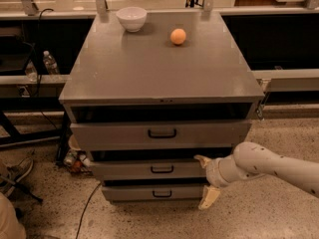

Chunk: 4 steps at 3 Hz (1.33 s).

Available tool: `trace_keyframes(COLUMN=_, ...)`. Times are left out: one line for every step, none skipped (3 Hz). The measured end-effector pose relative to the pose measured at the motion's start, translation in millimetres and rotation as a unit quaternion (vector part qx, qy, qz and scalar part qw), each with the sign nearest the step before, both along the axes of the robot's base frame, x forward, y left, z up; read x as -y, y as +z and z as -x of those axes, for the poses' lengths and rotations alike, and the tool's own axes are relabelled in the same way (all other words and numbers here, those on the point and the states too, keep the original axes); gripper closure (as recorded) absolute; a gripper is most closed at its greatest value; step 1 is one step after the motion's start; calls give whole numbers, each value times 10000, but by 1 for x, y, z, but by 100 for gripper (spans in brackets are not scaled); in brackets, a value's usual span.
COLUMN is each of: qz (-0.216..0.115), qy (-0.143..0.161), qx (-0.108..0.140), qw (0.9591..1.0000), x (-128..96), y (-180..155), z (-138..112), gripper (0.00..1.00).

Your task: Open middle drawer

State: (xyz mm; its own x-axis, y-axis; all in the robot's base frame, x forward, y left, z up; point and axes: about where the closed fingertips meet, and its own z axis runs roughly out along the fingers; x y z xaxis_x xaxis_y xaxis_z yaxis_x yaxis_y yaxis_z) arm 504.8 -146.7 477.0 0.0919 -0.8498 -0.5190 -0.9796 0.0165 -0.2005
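Barely begun, I reckon: the wide grey metal middle drawer (134, 171) sits at 6 o'clock below the taller-fronted grey top drawer (114, 133). Only a dark gap shows above its front, so I judge it shut or nearly so. My pale two-finger gripper (206, 179) hangs at 3 o'clock of the small black loop handle (162, 169), apart from it by the front's right end, jaws spread wide & holding nothing. Left to do: shift over to the handle, hook it, pull out.

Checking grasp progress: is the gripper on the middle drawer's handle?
No: the gripper sits open by the right end of the middle drawer, well away from its handle.
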Motion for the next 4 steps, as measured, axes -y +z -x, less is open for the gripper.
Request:
trace_keyframes(qz=-102, qy=9, qx=74, qw=9999, x=-5, y=-10, z=-15, gripper=0)
trace_keyframes(qz=-217, qy=51, qx=158, qw=9996, x=-14, y=-18, z=-30, gripper=0)
trace_keyframes(qz=-334, qy=82, qx=192, qw=9992, x=-28, y=-35, z=-49, gripper=0)
trace_keyframes(qz=-376, qy=88, qx=80, qw=9992, x=-35, y=-54, z=-58, gripper=2)
